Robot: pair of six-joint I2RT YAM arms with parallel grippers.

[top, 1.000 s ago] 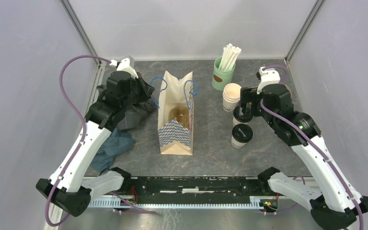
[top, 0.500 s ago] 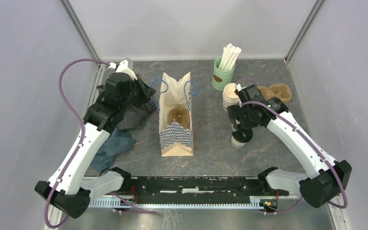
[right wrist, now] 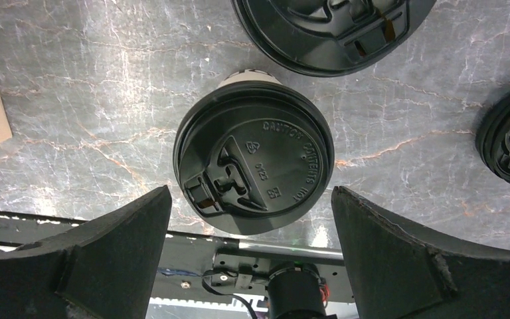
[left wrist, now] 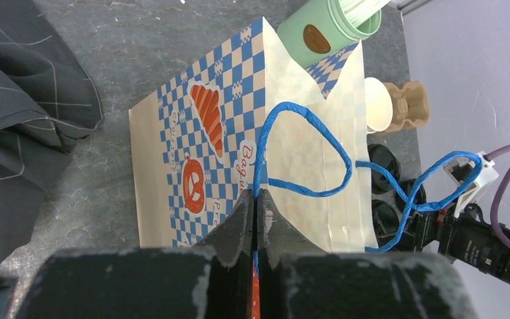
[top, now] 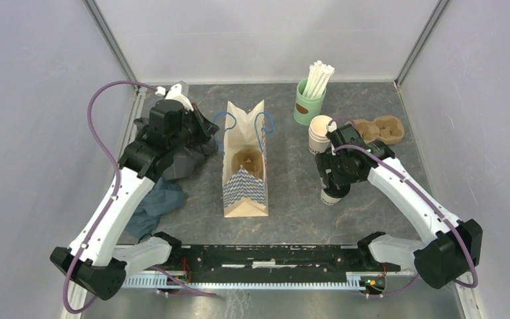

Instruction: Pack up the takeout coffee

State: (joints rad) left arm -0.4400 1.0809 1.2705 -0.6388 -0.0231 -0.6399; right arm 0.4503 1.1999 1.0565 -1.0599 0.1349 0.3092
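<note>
Black plastic caps the small white paper cup (right wrist: 254, 166) standing on the grey marbled tabletop (top: 292, 199), right of centre in the top view. Your right gripper (right wrist: 251, 199) hangs over it with its jaws spread wide, clear of the lid and holding nothing. Another round black lid (right wrist: 332, 26) shows at the top edge of the right wrist view. At centre stands the tall blue-checked paper bag (top: 244, 193), mouth open. Your left gripper (left wrist: 255, 206) is pinched tight on the bag's blue twisted-paper handle (left wrist: 305, 153). Higher in the frame come a stack of unlidded white paper cups (top: 320, 133), a brown pulp cup carrier (top: 382, 128) and, farthest, a green cup of white straws (top: 309, 101).
</note>
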